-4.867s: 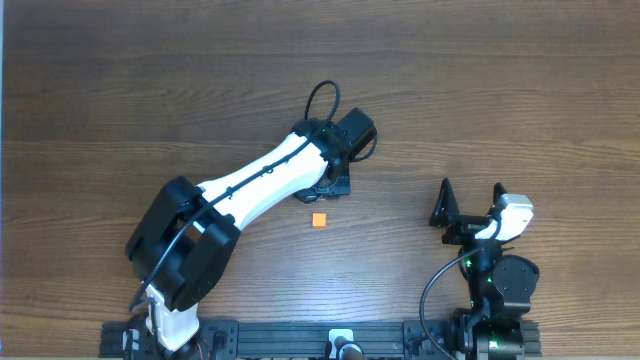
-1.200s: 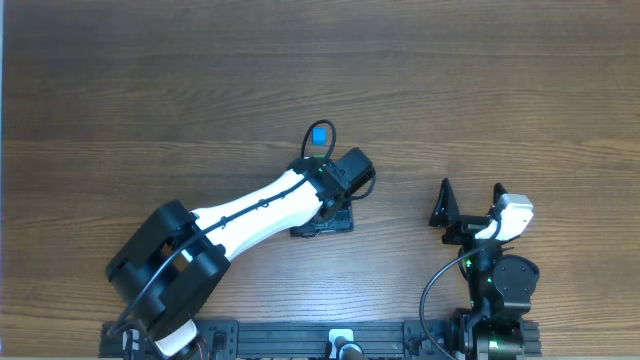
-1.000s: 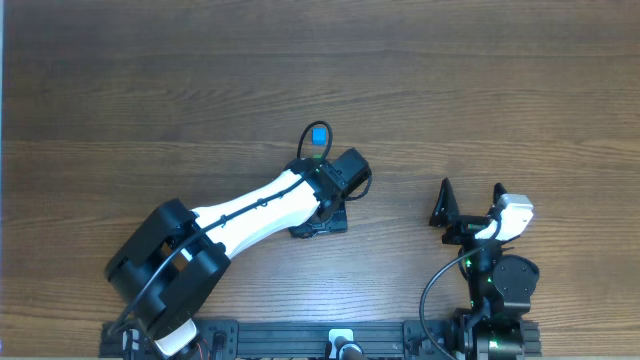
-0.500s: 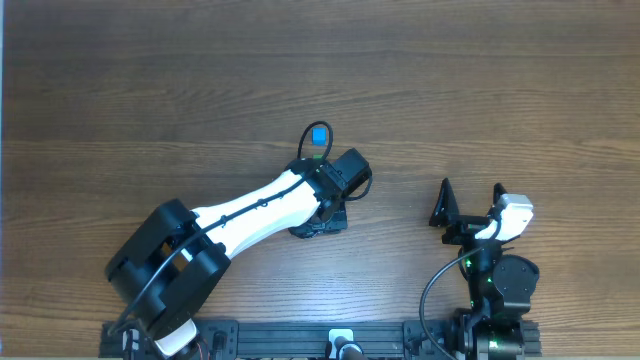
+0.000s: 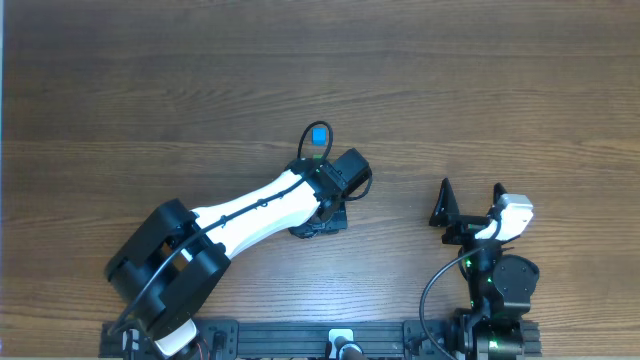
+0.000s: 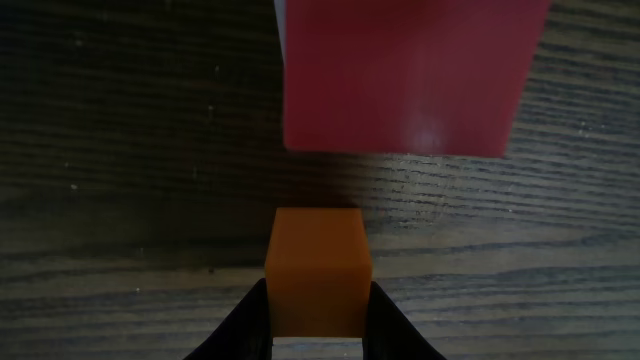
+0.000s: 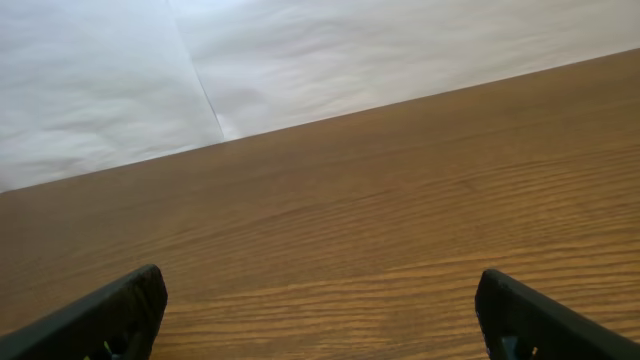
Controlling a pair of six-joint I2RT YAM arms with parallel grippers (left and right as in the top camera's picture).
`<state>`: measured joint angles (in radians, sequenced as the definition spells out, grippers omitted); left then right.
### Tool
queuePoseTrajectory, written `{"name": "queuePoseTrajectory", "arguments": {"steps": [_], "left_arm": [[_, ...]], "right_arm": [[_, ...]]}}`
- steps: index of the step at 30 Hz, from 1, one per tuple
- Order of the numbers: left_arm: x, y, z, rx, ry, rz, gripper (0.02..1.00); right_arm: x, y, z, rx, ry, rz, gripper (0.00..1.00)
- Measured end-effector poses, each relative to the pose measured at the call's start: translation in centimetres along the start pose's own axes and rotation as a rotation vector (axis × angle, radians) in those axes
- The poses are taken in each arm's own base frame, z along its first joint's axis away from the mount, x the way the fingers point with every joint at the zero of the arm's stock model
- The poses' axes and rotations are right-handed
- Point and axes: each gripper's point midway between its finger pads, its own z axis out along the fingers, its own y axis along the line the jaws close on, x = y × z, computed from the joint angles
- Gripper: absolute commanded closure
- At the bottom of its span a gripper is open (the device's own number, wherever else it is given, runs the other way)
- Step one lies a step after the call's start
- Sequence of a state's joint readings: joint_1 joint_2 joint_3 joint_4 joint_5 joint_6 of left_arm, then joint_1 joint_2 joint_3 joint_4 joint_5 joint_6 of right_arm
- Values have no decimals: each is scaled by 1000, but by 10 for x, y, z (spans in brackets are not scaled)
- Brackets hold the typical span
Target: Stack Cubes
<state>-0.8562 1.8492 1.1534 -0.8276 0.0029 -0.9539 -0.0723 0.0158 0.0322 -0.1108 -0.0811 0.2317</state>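
1. Left arm has drawn back toward its base since 4.9 s ago, uncovering the blue cube (image 5: pixel 319 136); no shift over the last second.
2. Left gripper (image 6: pixel 317 312) clamped on the orange cube (image 6: pixel 317 270), fingers against both sides.
3. Red cube (image 6: pixel 410 75) near the orange cube, bare wooden table (image 5: pixel 150 80) between them.
4. Blue cube lies beyond the orange cube, away from the bases.
5. Right gripper (image 5: pixel 468 195) well right of the orange cube, fingers spread apart.

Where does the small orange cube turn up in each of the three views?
Left wrist view: small orange cube between the left pincer's fingers.
Top view: hidden under the left arm.
Right wrist view: bare wooden table and white wall instead.
Shared landmark: the table's wood grain.
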Motion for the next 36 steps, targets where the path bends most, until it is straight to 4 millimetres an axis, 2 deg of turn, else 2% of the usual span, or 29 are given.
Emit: {"name": "queuePoseTrajectory", "arguments": {"steps": [9, 13, 19, 26, 29, 32, 36], "left_arm": [[2, 3, -7, 2, -1, 0, 836], [0, 2, -28, 41, -38, 0, 853], [-4, 10, -58, 32, -66, -12, 932], [-48, 0, -98, 100, -151, -44, 947], [-63, -2, -108, 111, -175, -47, 945], [-73, -5, -107, 100, -176, -38, 943], [-78, -10, -94, 76, -156, -19, 950]], "right_arm": [[0, 0, 0, 0, 0, 0, 7], [0, 0, 0, 0, 0, 0, 9], [0, 0, 0, 0, 0, 0, 9], [0, 0, 0, 0, 0, 0, 7], [0, 0, 0, 0, 0, 0, 9], [0, 0, 0, 0, 0, 0, 9], [0, 0, 0, 0, 0, 0, 9]]}}
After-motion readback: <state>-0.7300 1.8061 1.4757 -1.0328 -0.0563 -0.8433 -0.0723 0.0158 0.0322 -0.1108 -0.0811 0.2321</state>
